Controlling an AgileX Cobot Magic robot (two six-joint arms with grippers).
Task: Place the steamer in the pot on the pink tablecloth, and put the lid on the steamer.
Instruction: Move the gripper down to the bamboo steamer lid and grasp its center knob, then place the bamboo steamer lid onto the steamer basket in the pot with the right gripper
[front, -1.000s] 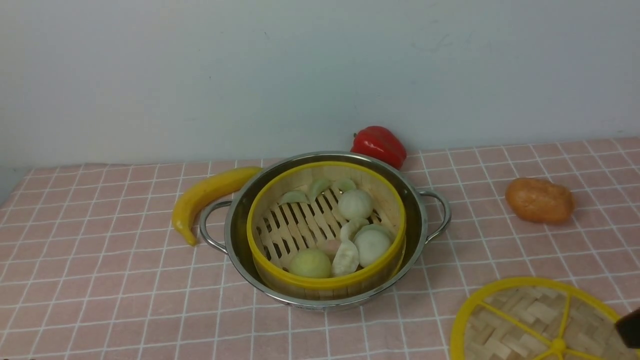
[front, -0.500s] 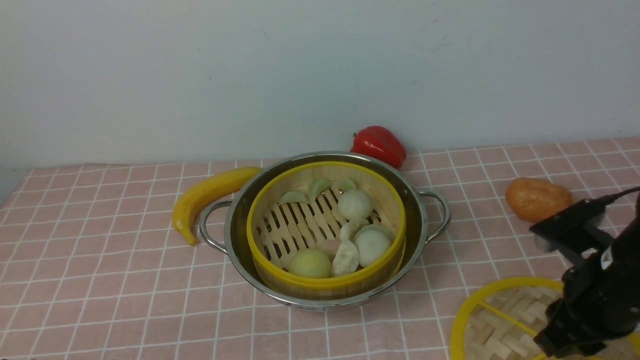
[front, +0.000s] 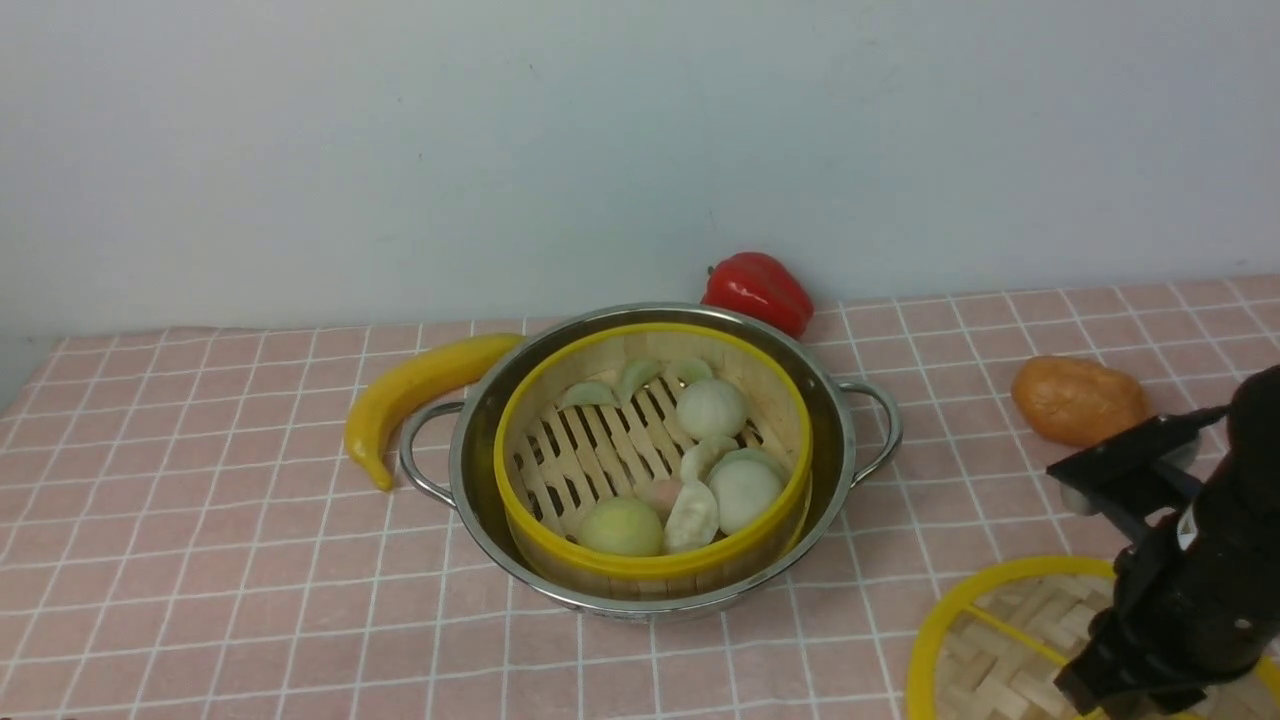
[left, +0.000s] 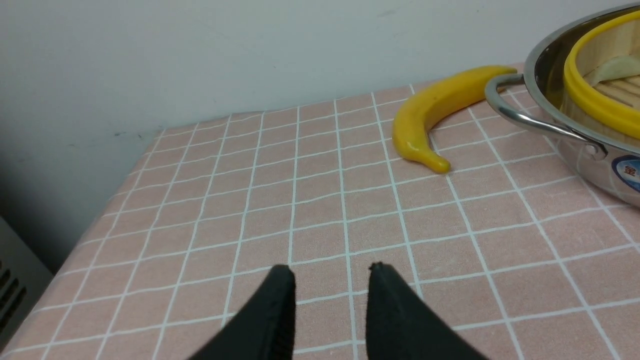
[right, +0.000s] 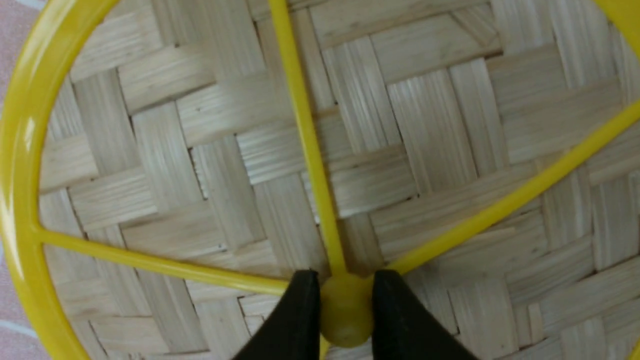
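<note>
The steamer (front: 650, 565), a bamboo basket with a yellow rim and pale dumplings inside, sits in the shiny pot (front: 845, 450) at the middle of the pink tablecloth (front: 200, 560). The lid (front: 985, 645), a woven disc with yellow spokes, lies flat on the cloth at the near right, partly cut off by the frame edge. My right gripper (right: 342, 280) is down on the lid (right: 435, 130), its two black fingers pressed against either side of the small yellow centre knob. Off to the left of the pot (left: 575, 150), my left gripper (left: 330, 272) hovers open over bare cloth.
A yellow banana (front: 410, 390) lies against the pot's left handle. A red pepper (front: 758, 290) sits behind the pot by the wall. An orange potato-like lump (front: 1078, 400) rests at the right, just beyond my right arm. The cloth's left edge drops off near the left gripper.
My right arm has come in from the lower right and settled lower over the lid. Its jaws have narrowed onto the centre knob. The steamer and pot have not moved.
</note>
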